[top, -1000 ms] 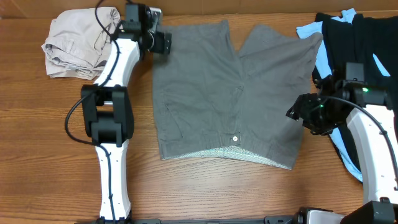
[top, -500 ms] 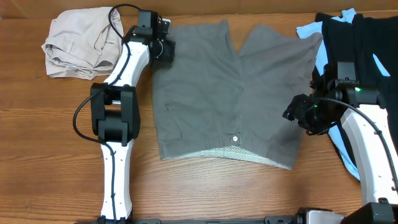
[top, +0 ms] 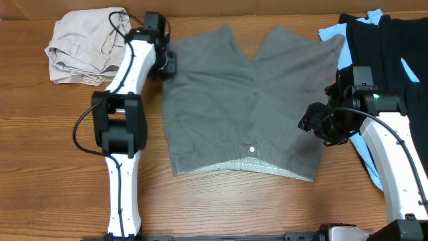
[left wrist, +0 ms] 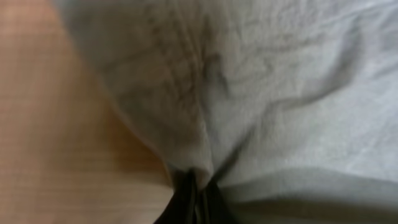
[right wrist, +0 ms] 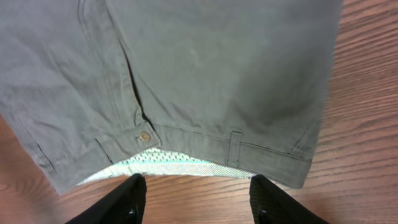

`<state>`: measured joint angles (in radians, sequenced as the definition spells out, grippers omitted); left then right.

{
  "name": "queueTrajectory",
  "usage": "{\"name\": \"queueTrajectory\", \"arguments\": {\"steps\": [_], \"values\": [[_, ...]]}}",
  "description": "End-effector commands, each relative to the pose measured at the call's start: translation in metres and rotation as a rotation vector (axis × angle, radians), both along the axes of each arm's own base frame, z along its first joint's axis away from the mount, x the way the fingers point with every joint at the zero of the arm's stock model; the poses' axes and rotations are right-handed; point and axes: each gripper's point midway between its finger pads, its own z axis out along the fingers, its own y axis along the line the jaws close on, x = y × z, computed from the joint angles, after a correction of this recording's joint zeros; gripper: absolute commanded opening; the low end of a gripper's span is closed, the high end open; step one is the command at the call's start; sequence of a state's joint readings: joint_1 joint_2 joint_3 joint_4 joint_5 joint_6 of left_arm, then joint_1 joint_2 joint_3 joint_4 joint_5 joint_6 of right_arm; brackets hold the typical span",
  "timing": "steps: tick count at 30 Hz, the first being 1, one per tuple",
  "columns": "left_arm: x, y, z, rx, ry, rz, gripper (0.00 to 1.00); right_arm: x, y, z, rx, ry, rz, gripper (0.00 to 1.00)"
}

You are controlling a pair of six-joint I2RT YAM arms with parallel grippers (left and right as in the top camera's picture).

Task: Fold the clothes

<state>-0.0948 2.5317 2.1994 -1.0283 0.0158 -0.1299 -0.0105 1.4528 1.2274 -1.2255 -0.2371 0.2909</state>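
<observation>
Left gripper [left wrist: 194,185] clamped on shorts [top: 221,94], clear only from its wrist view; right gripper [right wrist: 198,186] apart.

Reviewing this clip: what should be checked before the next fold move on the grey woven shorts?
1. Left gripper shut on mid-grey woven shorts: ok.
2. Right gripper open: ok.
3. Right gripper holding cloth: not ok, nothing between its fingers.
4. Shorts spread flat on wooden table: ok.
5. Crumpled beige garment apart from shorts: ok.
6. Black and light-blue pile clear of shorts' edge: cannot tell.
</observation>
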Motion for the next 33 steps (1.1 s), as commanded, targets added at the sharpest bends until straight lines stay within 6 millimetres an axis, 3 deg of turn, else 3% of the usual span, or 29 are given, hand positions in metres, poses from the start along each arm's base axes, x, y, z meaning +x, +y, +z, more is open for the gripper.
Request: {"name": "queueTrajectory", "arguments": {"steps": [1, 4, 9, 13, 16, 20, 24, 27, 29, 30, 33], "values": [[-0.072, 0.068, -0.054, 0.081, 0.323, 0.189, 0.04, 0.008, 0.000, 0.015, -0.005, -0.059, -0.020, 0.57], [-0.103, 0.093, -0.048, 0.094, 0.445, 0.236, 0.04, 0.012, -0.001, 0.014, -0.007, -0.065, -0.032, 0.57], [-0.136, 0.136, -0.040, 0.086, 0.567, 0.329, 0.04, 0.017, -0.002, 0.005, -0.012, -0.047, -0.039, 0.57], [-0.156, 0.157, -0.034, 0.067, 0.636, 0.357, 0.04, 0.017, -0.003, -0.011, -0.018, 0.012, -0.040, 0.57], [-0.164, 0.161, -0.031, 0.057, 0.663, 0.327, 0.04, 0.017, -0.003, -0.024, -0.020, 0.059, -0.039, 0.57], [-0.165, 0.157, -0.022, 0.081, 0.673, 0.258, 0.18, 0.015, -0.002, -0.038, -0.021, 0.119, -0.035, 0.58], [-0.148, 0.141, 0.002, 0.104, 0.591, 0.174, 0.34, 0.013, 0.006, -0.042, -0.013, 0.133, -0.003, 0.60], [-0.127, 0.124, 0.036, 0.123, 0.480, 0.088, 0.59, 0.014, 0.019, -0.035, 0.050, 0.114, 0.041, 0.63], [-0.112, 0.113, 0.066, 0.136, 0.381, 0.039, 0.88, 0.016, 0.024, -0.030, 0.078, 0.098, 0.074, 0.64], [-0.105, 0.107, 0.081, 0.142, 0.332, 0.021, 0.94, 0.016, 0.024, -0.029, 0.078, 0.098, 0.075, 0.65], [-0.082, 0.090, 0.137, 0.158, 0.148, -0.024, 1.00, 0.013, 0.023, -0.028, 0.071, 0.104, 0.097, 0.65]]}}
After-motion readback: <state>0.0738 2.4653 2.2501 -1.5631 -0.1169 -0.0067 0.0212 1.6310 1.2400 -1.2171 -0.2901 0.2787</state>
